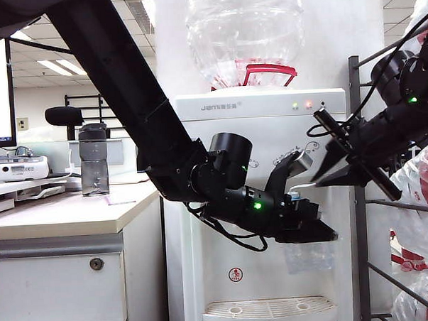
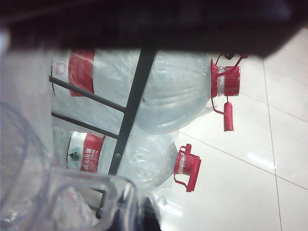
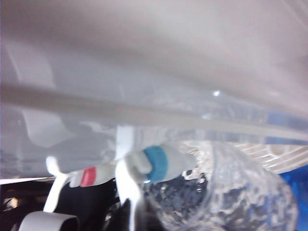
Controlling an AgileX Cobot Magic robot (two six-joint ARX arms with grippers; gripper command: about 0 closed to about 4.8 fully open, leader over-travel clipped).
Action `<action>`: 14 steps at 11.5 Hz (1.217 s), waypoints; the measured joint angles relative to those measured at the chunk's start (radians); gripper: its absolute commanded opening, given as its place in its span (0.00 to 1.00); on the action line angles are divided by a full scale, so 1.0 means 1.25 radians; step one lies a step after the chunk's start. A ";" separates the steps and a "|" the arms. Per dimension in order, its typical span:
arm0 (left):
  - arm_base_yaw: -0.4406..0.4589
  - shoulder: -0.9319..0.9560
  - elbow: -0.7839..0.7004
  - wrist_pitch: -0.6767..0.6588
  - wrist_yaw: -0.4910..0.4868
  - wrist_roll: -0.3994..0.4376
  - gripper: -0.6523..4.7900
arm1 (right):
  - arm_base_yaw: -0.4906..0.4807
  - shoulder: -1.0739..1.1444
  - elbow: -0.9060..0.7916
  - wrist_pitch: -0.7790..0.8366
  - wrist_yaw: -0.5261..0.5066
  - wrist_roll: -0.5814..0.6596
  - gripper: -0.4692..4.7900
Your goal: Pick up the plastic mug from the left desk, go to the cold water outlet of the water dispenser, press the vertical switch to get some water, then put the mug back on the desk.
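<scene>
Two arms meet at the water dispenser in the exterior view: the left gripper, clamped on the plastic mug, holds it under the taps; the right gripper, fingers parted, sits beside them. Left wrist view: mug rim, racked bottles. Right wrist view: blue-banded tap above the mug.

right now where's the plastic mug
In the exterior view the plastic mug hangs in the left claw at the front of the water dispenser, right of centre, under the blue-banded cold water outlet and above the drip grille.
</scene>
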 measured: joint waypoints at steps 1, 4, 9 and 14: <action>0.000 0.000 0.000 0.000 0.000 0.000 0.11 | 0.001 0.000 0.000 0.000 -0.001 0.001 0.17; 0.000 0.000 0.000 0.000 0.000 0.000 0.11 | 0.001 0.000 0.000 -0.001 0.000 0.003 0.17; 0.000 0.000 0.000 0.000 0.000 0.000 0.11 | 0.029 0.006 0.000 0.010 0.026 -0.009 0.08; 0.000 0.000 0.000 0.000 0.000 0.000 0.11 | 0.029 0.006 0.002 -0.004 0.028 -0.010 0.08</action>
